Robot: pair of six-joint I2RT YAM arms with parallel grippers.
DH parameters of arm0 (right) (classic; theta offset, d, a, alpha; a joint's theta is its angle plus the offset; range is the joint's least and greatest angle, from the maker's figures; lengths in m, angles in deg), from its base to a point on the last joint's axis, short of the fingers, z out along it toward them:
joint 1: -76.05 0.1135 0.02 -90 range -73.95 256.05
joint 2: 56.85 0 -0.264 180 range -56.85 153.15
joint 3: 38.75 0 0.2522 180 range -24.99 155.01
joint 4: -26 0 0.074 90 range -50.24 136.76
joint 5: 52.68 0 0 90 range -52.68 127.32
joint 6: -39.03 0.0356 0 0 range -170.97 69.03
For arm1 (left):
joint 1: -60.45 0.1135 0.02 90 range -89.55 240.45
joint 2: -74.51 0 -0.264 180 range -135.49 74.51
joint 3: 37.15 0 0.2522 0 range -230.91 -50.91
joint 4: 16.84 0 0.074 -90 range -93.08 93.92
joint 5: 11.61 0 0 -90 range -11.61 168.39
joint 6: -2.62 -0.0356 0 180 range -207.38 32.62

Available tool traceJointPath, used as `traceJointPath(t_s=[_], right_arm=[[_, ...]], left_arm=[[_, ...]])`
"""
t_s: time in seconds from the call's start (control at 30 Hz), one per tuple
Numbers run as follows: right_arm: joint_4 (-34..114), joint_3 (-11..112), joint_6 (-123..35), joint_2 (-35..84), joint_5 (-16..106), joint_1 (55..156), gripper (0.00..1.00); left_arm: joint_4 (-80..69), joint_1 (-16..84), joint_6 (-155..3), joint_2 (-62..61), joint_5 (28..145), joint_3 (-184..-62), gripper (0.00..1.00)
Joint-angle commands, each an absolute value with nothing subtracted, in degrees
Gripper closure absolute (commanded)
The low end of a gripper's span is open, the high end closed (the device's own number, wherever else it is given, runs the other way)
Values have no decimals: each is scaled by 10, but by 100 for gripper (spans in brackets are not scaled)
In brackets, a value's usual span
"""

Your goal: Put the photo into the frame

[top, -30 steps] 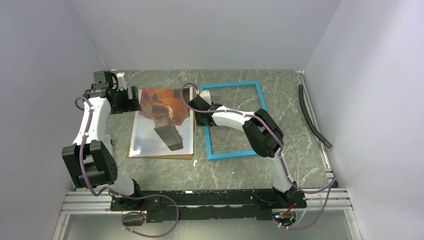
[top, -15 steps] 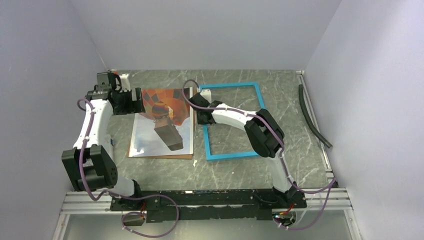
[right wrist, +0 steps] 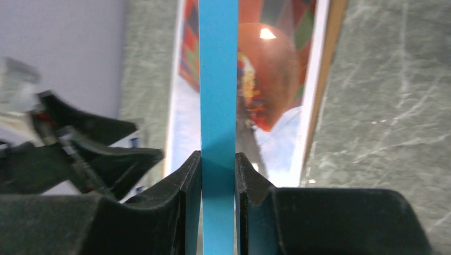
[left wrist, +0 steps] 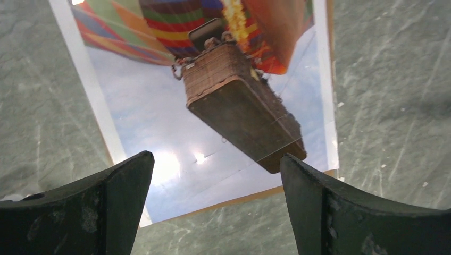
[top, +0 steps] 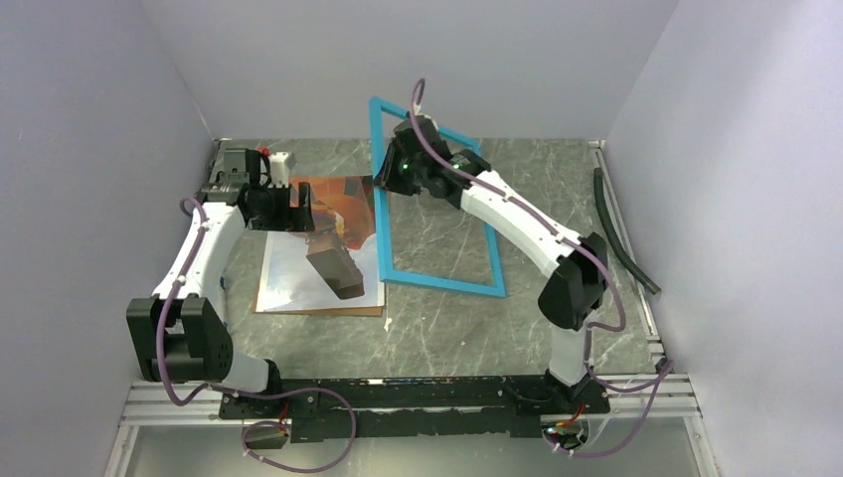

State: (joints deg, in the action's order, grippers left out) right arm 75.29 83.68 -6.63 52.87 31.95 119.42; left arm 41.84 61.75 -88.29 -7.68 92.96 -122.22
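Top view: the frame (top: 442, 285) is no longer flat on the table (top: 437, 343). A second ago it lay just right of the photo (top: 298, 276). Now its left rail is hoisted high and the frame is tilted steeply. The near rail sits low; I can't tell if it touches the table. The raised left rail overlaps the photo's right edge in this view. The right gripper (top: 390, 175) has gone up with that rail and the arm is stretched out. The left gripper (top: 298, 211) has shifted right, from the photo's far-left corner to above its far part. The photo hasn't moved; it lies face up on the brown backing panel (top: 318, 312), left of the frame.

Left wrist: the left gripper (left wrist: 215, 159) is spread as wide as it goes and holds nothing. It hangs above the photo (left wrist: 159, 127), whose basket print shows between the fingers (left wrist: 106, 207).

Right wrist: the right gripper (right wrist: 218, 159) is narrowed down and pinches the frame's blue rail (right wrist: 218, 79), with both fingers (right wrist: 186, 180) pressed against its sides. Photo (right wrist: 266, 69) and panel edge (right wrist: 324, 79) lie below, behind the rail. The left gripper (right wrist: 106, 154) shows at the left edge.
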Motion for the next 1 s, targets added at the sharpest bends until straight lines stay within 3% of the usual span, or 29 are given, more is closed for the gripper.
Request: traceJointPath(t_s=[0.0, 0.3, 0.5, 0.87, 0.97], right_arm=[[734, 869, -14, 481, 443, 1167, 100], [663, 870, 80, 462, 605, 1124, 100], [500, 786, 197, 440, 707, 1101, 100], [355, 664, 299, 418, 754, 1056, 100], [306, 612, 328, 407, 769, 1036, 92]], left_arm=[[381, 608, -852, -33, 966, -1241, 6], [383, 564, -833, -35, 976, -1284, 7], [378, 540, -825, -33, 962, -1306, 7], [352, 457, -811, -68, 909, -1347, 10], [348, 434, -809, -88, 889, -1369, 12]])
